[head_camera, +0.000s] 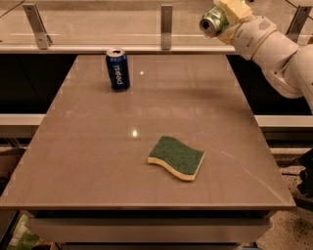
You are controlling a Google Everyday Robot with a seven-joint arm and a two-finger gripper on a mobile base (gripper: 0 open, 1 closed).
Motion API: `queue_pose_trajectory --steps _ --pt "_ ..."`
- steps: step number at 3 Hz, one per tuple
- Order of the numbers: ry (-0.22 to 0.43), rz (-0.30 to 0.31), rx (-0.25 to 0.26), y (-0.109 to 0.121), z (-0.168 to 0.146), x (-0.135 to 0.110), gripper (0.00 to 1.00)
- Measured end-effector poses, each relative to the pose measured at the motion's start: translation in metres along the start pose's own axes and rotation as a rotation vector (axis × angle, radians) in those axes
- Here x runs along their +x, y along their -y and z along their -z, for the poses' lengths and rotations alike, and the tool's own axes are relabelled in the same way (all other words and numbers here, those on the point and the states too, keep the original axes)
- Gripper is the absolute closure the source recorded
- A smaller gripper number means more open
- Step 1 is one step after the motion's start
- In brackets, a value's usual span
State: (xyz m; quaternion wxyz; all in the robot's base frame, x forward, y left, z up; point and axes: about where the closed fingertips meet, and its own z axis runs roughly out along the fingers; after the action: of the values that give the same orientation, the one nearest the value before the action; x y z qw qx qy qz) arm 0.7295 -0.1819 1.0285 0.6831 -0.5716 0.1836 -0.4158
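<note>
My gripper (224, 18) hangs high at the top right, above the table's far right corner. Its tan fingers (234, 9) are shut on a small green can (211, 24), held on its side with the silver end facing the camera. A blue soda can (117, 69) stands upright on the far left part of the table (88, 161), well away from the gripper. Nearer the front, right of centre, a green-topped yellow sponge (176, 156) lies flat.
A glass rail with metal brackets (166, 19) runs along the table's far edge. Dark gaps border both table sides. My white arm (274, 49) reaches in from the right, over the table's right edge.
</note>
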Motion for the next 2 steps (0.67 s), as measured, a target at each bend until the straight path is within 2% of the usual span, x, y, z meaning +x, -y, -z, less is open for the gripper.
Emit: queue_pose_trajectory --steps 2 --pt "0.018 0.256 -0.001 0.0148 0.0061 0.0031 1.00"
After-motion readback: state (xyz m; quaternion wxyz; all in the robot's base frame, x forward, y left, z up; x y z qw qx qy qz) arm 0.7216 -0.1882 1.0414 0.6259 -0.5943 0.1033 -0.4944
